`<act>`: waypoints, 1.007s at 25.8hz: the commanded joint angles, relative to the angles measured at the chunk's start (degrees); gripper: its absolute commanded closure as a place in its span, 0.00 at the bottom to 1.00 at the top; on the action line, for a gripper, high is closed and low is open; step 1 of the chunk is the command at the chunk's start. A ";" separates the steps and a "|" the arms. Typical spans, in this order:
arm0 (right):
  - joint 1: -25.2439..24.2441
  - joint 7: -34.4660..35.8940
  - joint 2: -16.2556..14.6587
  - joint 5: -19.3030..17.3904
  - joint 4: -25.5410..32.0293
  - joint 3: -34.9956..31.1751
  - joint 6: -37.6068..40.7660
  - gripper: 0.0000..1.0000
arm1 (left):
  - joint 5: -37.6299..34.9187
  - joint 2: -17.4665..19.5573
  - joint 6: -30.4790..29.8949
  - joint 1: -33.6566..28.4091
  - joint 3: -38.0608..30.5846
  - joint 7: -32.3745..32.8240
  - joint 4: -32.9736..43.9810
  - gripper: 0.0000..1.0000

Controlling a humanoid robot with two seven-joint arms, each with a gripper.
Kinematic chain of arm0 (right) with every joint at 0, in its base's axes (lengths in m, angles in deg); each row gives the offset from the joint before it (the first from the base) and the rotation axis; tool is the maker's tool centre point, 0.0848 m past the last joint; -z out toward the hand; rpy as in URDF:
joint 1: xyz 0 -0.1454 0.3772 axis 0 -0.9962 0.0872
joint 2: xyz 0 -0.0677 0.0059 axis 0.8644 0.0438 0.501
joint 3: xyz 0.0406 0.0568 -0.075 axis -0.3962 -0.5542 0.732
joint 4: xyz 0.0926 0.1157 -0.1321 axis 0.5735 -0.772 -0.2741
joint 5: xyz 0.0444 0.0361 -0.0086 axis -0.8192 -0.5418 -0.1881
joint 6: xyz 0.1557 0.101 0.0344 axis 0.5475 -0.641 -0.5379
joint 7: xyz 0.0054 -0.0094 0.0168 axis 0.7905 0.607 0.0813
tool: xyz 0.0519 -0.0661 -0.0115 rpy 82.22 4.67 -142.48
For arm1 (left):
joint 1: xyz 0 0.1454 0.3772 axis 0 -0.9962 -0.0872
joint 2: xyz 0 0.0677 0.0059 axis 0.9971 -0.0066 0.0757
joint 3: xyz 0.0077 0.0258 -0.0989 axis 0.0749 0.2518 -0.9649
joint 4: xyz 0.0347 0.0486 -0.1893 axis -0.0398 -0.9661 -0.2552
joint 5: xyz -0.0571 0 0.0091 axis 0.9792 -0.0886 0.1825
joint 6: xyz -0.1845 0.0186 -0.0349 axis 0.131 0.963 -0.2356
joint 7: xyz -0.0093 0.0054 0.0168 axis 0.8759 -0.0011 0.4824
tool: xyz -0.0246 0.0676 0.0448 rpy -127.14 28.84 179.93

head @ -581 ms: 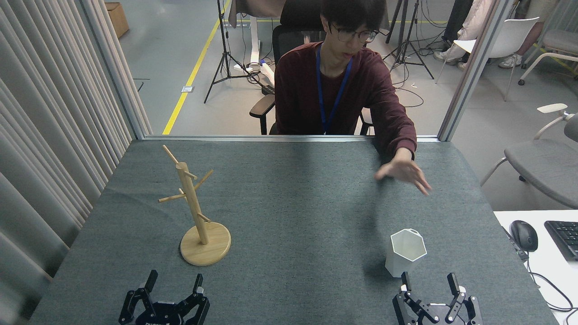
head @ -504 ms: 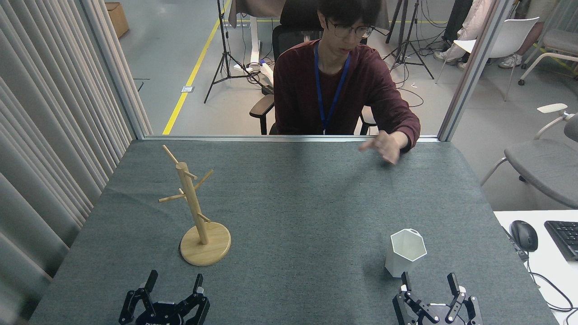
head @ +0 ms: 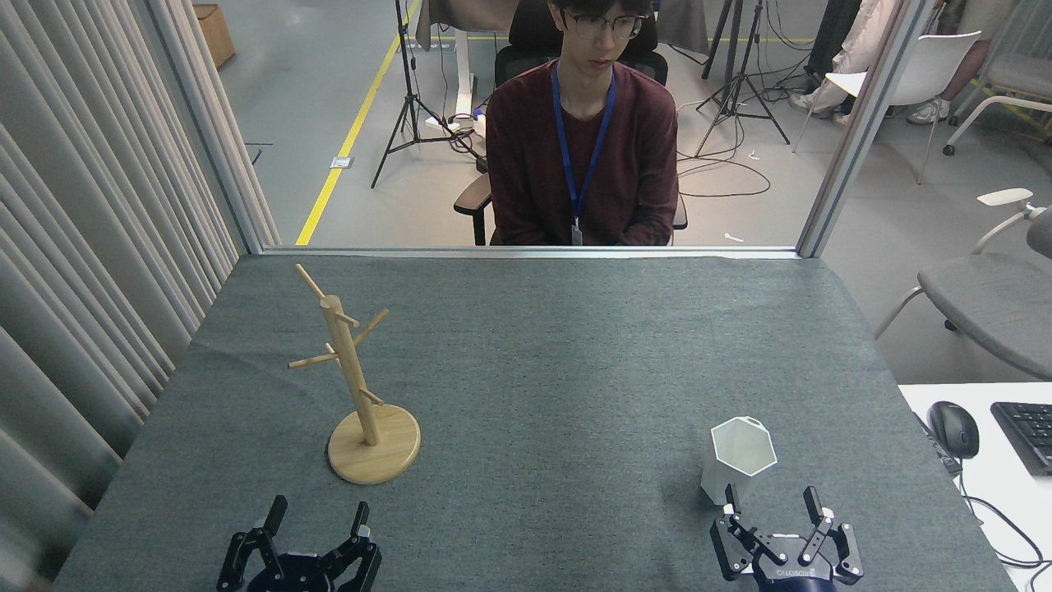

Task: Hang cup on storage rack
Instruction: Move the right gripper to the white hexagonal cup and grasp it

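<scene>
Head view shows my two grippers at the bottom edge of the frame, over a table (head: 526, 345) covered in grey cloth. My right gripper (head: 771, 499), in the lower right, has its two dark fingers spread wide apart with nothing between them. It sits a little higher in the frame than it did half a second ago, and its fingertips now reach up beside the lower part of the cup (head: 739, 459). The left fingertip overlaps the cup's base in the picture; I cannot tell whether it touches.

The cup stands upright in the lower right of the frame, white and hexagonal, its open mouth facing up. It stands in the same spot as before.

My left gripper (head: 317, 514), in the lower left, is likewise spread open and holds nothing. It shows no real change from the earlier frames.

The storage rack (head: 353, 386) stands left of centre, well apart from the cup, on its round wooden base, with thin pegs angling off the pole. It has not moved either.

The clearest change is across the table. The person (head: 582, 148) in the dark red top, seated at the top centre, earlier had an arm stretched out over the far right part of the cloth. That arm is now drawn back, no hand is over the table, and the person sits upright behind the far edge. At the right edge of the frame, a mouse (head: 953, 429) and part of a keyboard (head: 1026, 436) lie on a white desk.
</scene>
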 commanded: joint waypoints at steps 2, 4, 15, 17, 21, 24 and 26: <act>1.99 0.03 -0.13 -0.03 -2.79 0.02 0.30 0.01 | 0.00 0.00 -0.02 -0.06 -0.29 0.01 -0.01 0.01; 2.08 0.03 -0.13 -0.03 -3.23 0.11 0.30 0.01 | 0.00 0.00 -0.11 -0.06 -0.29 0.01 -0.01 0.01; 6.74 0.03 -0.04 0.32 -8.77 0.46 0.12 0.01 | 0.09 0.09 -0.11 -0.06 -0.64 0.01 -0.01 0.01; 7.44 0.03 -0.04 0.32 -9.65 0.55 0.03 0.01 | 0.09 0.09 -0.11 -0.15 -0.64 0.01 -0.01 0.01; 8.85 0.12 -0.04 0.32 -11.50 0.55 -0.05 0.01 | 0.09 0.18 -0.20 -0.24 -0.73 0.01 0.08 0.01; 9.37 0.12 -0.04 0.32 -12.37 0.63 0.03 0.01 | 0.09 0.18 -0.20 -0.24 -0.73 0.01 0.08 0.01; 10.08 0.21 -0.04 0.32 -12.90 0.72 0.03 0.01 | 0.09 0.18 -0.29 -0.24 -0.73 -0.08 0.16 0.01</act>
